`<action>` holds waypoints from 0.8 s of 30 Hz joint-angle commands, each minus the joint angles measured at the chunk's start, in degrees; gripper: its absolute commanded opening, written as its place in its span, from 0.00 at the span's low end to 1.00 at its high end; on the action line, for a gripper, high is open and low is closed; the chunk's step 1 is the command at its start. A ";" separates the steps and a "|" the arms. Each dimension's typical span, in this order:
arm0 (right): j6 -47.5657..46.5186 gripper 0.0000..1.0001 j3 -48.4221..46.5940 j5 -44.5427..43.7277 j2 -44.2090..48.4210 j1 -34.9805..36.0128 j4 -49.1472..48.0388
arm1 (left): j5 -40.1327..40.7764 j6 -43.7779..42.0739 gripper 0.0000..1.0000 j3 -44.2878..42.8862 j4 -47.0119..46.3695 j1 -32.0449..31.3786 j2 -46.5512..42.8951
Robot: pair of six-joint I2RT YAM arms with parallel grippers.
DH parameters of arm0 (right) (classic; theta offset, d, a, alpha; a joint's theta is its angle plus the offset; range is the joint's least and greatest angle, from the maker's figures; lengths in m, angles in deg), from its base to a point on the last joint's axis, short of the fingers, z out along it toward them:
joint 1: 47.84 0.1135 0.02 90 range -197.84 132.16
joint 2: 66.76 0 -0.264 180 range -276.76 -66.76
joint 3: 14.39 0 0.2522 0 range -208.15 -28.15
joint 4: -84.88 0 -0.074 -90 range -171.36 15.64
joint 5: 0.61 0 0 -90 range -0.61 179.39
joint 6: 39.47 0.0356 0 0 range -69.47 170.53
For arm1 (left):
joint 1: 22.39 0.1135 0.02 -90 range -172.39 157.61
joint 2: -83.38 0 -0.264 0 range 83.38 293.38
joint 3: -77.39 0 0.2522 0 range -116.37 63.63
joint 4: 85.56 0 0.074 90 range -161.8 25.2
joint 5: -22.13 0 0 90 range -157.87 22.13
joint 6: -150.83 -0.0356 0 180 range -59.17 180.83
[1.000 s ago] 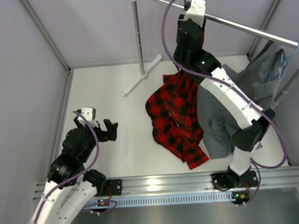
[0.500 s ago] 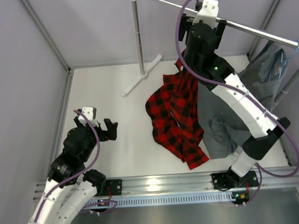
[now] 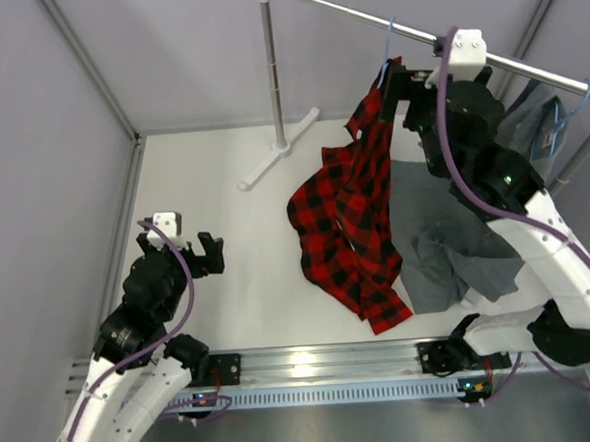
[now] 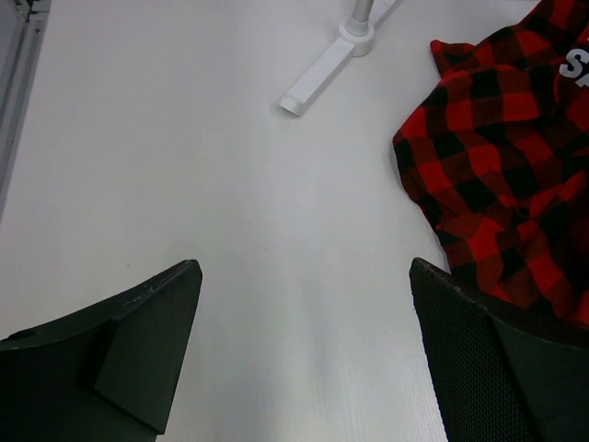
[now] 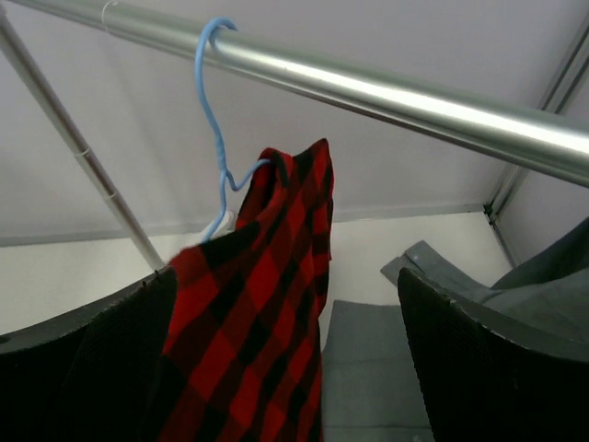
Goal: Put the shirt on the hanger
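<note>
The left pincer (image 3: 209, 254) is held well above the white tabletop (image 3: 213, 186), its jaws spread wide with nothing between them. Ahead of it and a little to its right, the white foot of the rack (image 4: 336, 64) is seen resting on the tabletop. Well to the right of this pincer, the lower part of the red-and-black plaid shirt (image 3: 351, 228) is heaped on the tabletop, with white lettering partly shown on a dark inner panel.

The shirt's top is drawn up to the light-blue hanger (image 5: 213, 120), whose hook is looped over the metal rail (image 5: 368, 87). The hanger's wire is lost inside the collar, so how much of the shirt is carried cannot be told.

The right pincer (image 3: 407, 89) is raised just beside the shirt's top, below the rail, with its jaws wide apart and nothing gripped. Whether its left finger touches the cloth cannot be told. Below and to the right of it, a grey garment (image 3: 447, 242) is draped down onto the tabletop.
</note>
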 commanded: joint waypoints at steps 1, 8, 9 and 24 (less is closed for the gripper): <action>1.24 0.99 4.00 4.50 8.96 0.74 6.10 | 3.62 0.29 0.98 0.23 -3.33 0.02 -1.37; 2.55 1.00 22.44 8.98 26.21 0.74 7.60 | 8.28 0.21 0.98 0.32 -2.80 0.80 -1.99; 2.64 1.00 23.95 9.24 29.01 0.74 8.04 | 9.59 0.21 0.98 0.32 -2.45 1.15 -1.99; 6.96 0.99 37.67 11.45 36.94 0.74 13.86 | 9.08 -0.32 0.98 0.23 -1.31 4.67 -4.45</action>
